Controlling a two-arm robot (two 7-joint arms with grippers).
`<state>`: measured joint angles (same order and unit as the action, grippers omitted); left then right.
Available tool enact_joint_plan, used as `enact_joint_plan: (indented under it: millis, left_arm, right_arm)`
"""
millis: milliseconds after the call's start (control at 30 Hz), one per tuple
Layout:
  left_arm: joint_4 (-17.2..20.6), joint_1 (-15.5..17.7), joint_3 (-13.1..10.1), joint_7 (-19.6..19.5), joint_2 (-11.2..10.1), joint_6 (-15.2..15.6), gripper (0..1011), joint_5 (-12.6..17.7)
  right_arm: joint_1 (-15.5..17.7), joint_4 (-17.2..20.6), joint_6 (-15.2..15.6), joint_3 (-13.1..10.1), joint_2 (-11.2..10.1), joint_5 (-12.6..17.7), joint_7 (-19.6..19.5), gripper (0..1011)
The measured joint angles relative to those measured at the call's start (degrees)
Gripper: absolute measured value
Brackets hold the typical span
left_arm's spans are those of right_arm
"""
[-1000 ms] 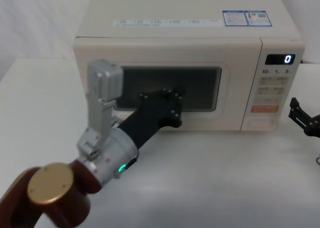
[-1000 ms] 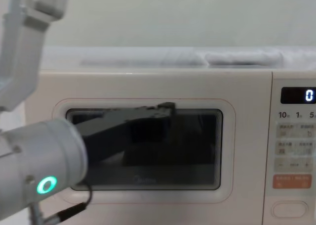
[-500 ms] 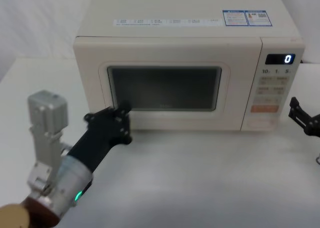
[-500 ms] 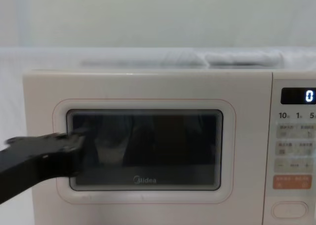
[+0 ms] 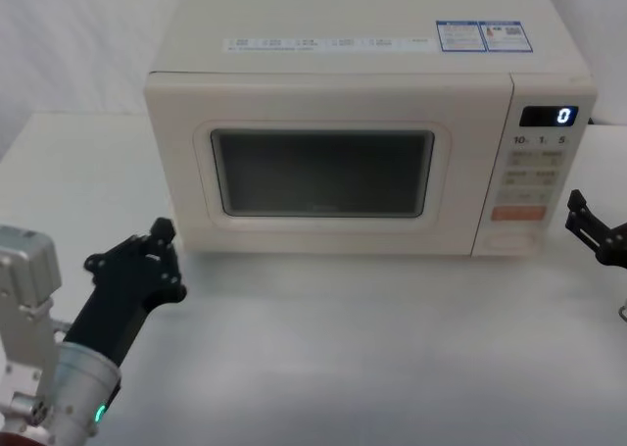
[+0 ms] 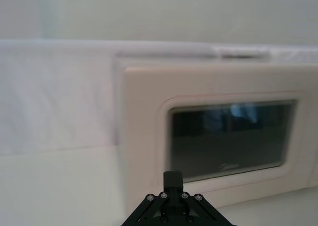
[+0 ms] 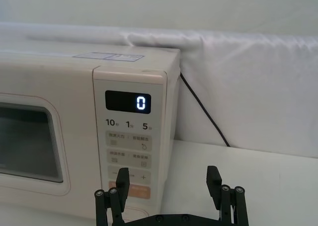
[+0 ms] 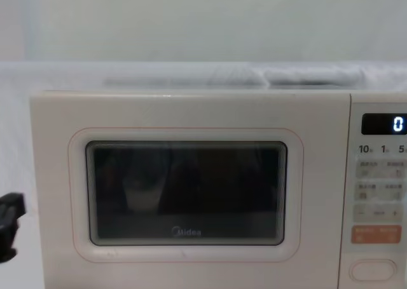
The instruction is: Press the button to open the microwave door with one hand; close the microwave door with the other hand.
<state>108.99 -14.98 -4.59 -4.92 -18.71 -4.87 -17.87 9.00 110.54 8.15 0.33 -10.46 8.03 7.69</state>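
The microwave (image 5: pixel 362 142) sits square on the white table (image 5: pixel 392 348), and its microwave door (image 5: pixel 323 167) is flush with the cream front, dark window and thin pink outline all in line with the control panel. From the chest view the door (image 8: pixel 187 194) closes off the front, the Midea logo under the glass, and the black display (image 8: pixel 383 123) reads "0". Down at the bottom of the panel is the button (image 8: pixel 372 270), the wide pill-shaped key just beneath the orange key (image 8: pixel 376 233); in the head view the button (image 5: pixel 510 242) is the lowest key, with nothing touching it. The left gripper (image 5: pixel 132 260) hovers over the table off the microwave's front left corner, near it but apart from the door, its dark arm running back to a silver wrist with a green light; in the left wrist view the left gripper (image 6: pixel 172 179) shows one narrow black tip with no gap, fingers pressed together, pointed at the door's lower left corner. The right gripper (image 5: pixel 593 232) is out at the right edge, just beside the microwave's right side and level with the lower keys; the right wrist view shows the right gripper (image 7: pixel 169 179) with its two fingers (image 7: pixel 213 179) spread wide, holding nothing, the panel's lower corner beyond them.
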Motion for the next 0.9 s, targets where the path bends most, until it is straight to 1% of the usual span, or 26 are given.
enact_joint_plan:
  millis: [33,133,233,267,367,567,767,900]
  left_arm:
    - [0.0,0.0,0.0,0.0,0.0,0.0,0,0.0]
    - [-1.8,-0.1,1.2,0.9,1.1,-0.8,0,0.5]
    - [-2.5,0.0,1.7,1.5,1.6,-1.2,0,1.1]
    - [-3.3,0.2,2.1,2.2,2.1,-1.4,0,2.0]
    - [-4.4,0.5,2.7,3.5,2.9,-1.4,0,3.2]
    - [-5.7,1.1,3.6,4.2,3.8,-0.2,0,4.7]
    - [-6.5,1.3,4.0,4.5,4.5,1.1,0,6.2]
    - [-6.5,1.3,3.9,4.5,4.4,1.1,0,6.2]
  right_arm:
    - [0.0,0.0,0.0,0.0,0.0,0.0,0.0,1002]
    - [0.0,0.0,0.0,0.0,0.0,0.0,0.0,1002]
    - [0.0,0.0,0.0,0.0,0.0,0.0,0.0,1002]
    - [0.0,0.0,0.0,0.0,0.0,0.0,0.0,1002]
    - [0.0,0.0,0.0,0.0,0.0,0.0,0.0,1002]
    - [0.0,0.0,0.0,0.0,0.0,0.0,0.0,1002]
    - [0.0,0.0,0.0,0.0,0.0,0.0,0.0,1002]
    - [0.0,0.0,0.0,0.0,0.0,0.0,0.0,1002]
